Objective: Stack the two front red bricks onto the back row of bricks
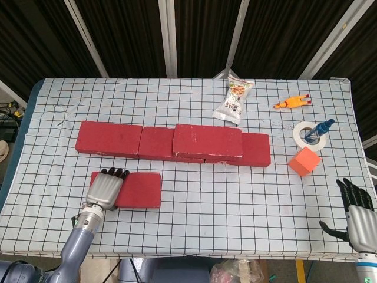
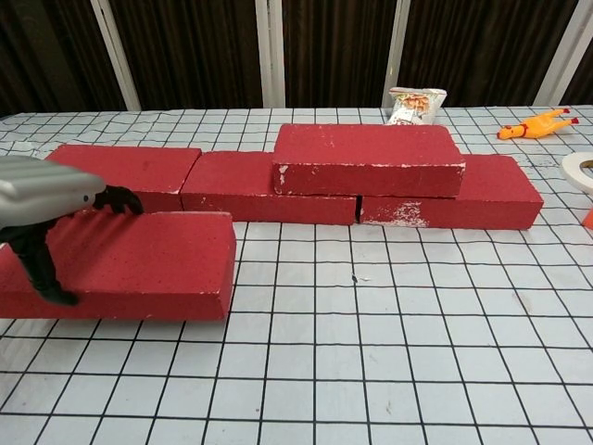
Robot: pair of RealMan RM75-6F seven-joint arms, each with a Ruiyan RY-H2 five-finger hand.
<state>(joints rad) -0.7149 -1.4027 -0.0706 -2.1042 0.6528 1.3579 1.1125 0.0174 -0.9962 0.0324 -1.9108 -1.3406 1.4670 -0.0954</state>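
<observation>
Red bricks [image 1: 171, 142] with white scuffs sit on a white cloth [image 1: 235, 200] gridded in black; silver-and-black left hand [image 1: 106, 188], orange cube [image 1: 304, 161], yellow chicken [image 1: 292, 102].

My left hand [image 1: 105, 189] lies palm down over the left end of the front red brick [image 1: 138, 190], my dark fingers [image 1: 115, 173] reaching past its far edge and my thumb [image 2: 42, 273] down against the near face, so I grip it. My left forearm [image 1: 78, 242] runs back toward the table's near edge. My right hand [image 1: 355, 212] hovers at the far right, fingers apart, holding nothing.
</observation>
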